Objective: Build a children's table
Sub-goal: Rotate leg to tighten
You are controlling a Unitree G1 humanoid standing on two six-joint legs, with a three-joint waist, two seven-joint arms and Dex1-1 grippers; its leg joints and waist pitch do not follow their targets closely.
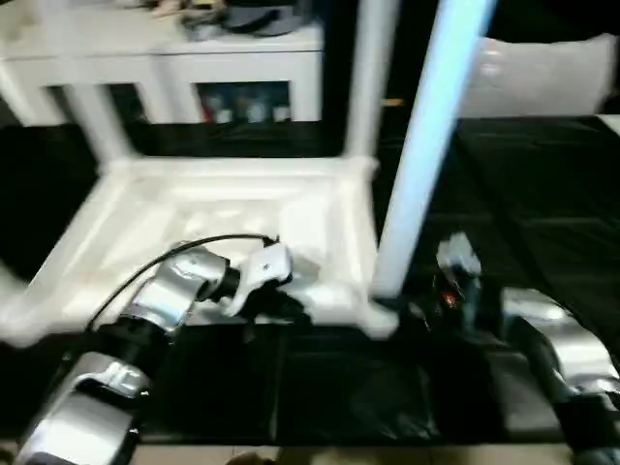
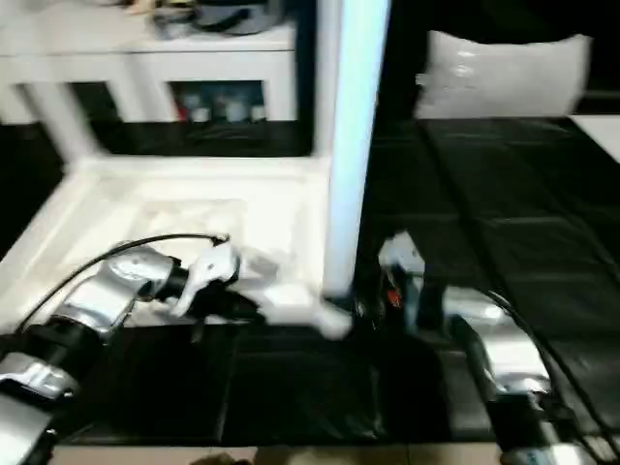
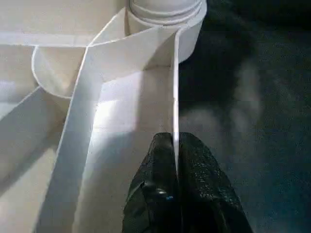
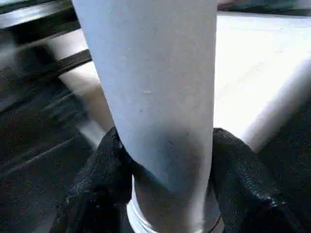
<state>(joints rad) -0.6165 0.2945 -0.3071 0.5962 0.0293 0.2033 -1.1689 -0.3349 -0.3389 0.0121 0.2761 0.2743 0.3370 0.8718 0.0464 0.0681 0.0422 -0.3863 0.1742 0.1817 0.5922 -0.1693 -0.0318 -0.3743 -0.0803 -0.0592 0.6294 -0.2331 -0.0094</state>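
The children's table lies upside down on the black mat, its white tabletop [image 1: 145, 208] showing the ribbed underside. Two white legs stand in the far corners [image 1: 366, 77] [image 1: 97, 121]. A third leg [image 1: 426, 136] stands upright in the round socket [image 3: 165, 19] of the near right corner. My right gripper [image 4: 165, 141] is shut on this leg just above its base, one black finger [image 4: 97, 179] on each side. At the tabletop's near edge, my left gripper [image 3: 176, 145] is shut on the thin rim wall [image 3: 175, 97], a little left of that corner.
A white bench [image 1: 165, 48] with clutter on top stands close behind the tabletop. A white cushion-like thing [image 1: 552, 73] lies at the back right. Black mat [image 1: 542, 194] stretches to the right and in front of the tabletop.
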